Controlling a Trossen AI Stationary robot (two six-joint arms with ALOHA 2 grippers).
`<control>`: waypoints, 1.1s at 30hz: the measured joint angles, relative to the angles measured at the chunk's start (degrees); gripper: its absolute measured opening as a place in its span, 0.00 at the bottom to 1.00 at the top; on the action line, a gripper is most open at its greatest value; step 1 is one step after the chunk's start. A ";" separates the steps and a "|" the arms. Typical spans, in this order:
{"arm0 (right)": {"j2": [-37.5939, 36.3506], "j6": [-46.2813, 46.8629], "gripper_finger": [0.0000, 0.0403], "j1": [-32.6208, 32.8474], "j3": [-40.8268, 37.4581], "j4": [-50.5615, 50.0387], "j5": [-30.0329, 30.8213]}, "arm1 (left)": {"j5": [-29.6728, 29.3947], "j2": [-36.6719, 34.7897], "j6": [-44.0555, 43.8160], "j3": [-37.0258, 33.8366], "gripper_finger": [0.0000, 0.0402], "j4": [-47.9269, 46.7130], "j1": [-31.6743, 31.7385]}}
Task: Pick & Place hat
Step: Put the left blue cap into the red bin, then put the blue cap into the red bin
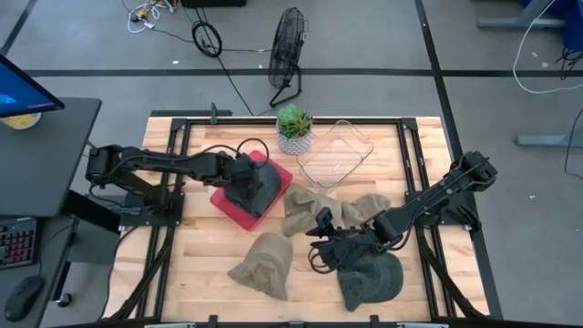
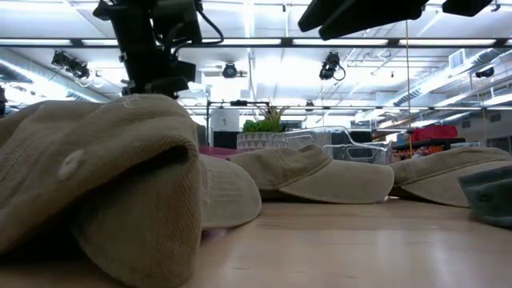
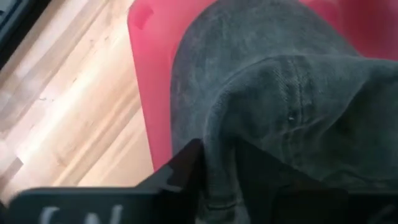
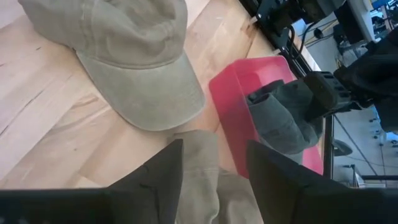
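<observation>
A dark grey hat (image 1: 264, 187) lies on the red tray (image 1: 230, 202). My left gripper (image 1: 244, 178) is over it and partly open, seen close in the left wrist view (image 3: 221, 186). Three tan hats (image 1: 264, 264) (image 1: 303, 210) (image 1: 366, 211) and a dark green hat (image 1: 372, 278) rest on the wooden table. My right gripper (image 1: 321, 234) hovers well above them, open. In the right wrist view (image 4: 208, 180) its fingers stand on either side of a tan hat's edge (image 4: 199, 162). They do not touch it. My left gripper is opening, with a raised fold of the dark grey hat's crown (image 3: 221, 149) between its two fingers (image 3: 180, 171), coming from above at a slant from the table's left. The rest of the hat lies slack on the red tray (image 3: 152, 74).
A clear plastic bin (image 1: 335, 153) and a potted plant (image 1: 293, 128) stand at the far side of the table. Bare wood (image 1: 196, 264) lies near the left front. In the low view the nearest tan hat (image 2: 104, 184) blocks much of the table.
</observation>
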 joint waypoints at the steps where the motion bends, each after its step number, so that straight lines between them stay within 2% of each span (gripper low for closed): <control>1: 0.00 0.00 0.44 -0.02 -0.02 0.00 0.02 | 0.11 0.00 0.00 0.00 0.30 -0.09 0.22; 8: 0.02 -0.20 0.44 -0.75 -0.02 -0.02 0.00 | 0.25 -0.11 4.20 0.00 0.44 -0.10 2.41; 15: 0.03 -0.28 0.44 -1.36 0.45 -2.33 0.00 | 0.25 -6.60 4.09 0.02 0.44 0.16 -1.27; 18: 0.11 4.20 0.44 -1.05 3.21 -6.40 -0.02 | 0.21 -10.94 4.02 0.02 0.42 0.99 -3.86; 23: 0.11 23.43 0.44 -0.08 9.20 -17.03 -2.14 | 0.21 -16.04 1.24 0.04 0.39 4.48 -9.57; 27: 0.04 43.06 0.44 0.81 10.80 -23.18 -12.74 | 0.04 -16.66 1.48 0.04 0.37 7.04 -14.60; 30: 0.00 57.75 0.44 2.36 9.65 -23.75 -20.93 | -0.26 -15.57 2.83 0.08 0.36 9.57 -18.78; 33: 0.04 69.80 0.44 4.72 7.79 -25.64 -24.70 | -0.47 -13.77 2.73 0.02 0.34 12.57 -22.85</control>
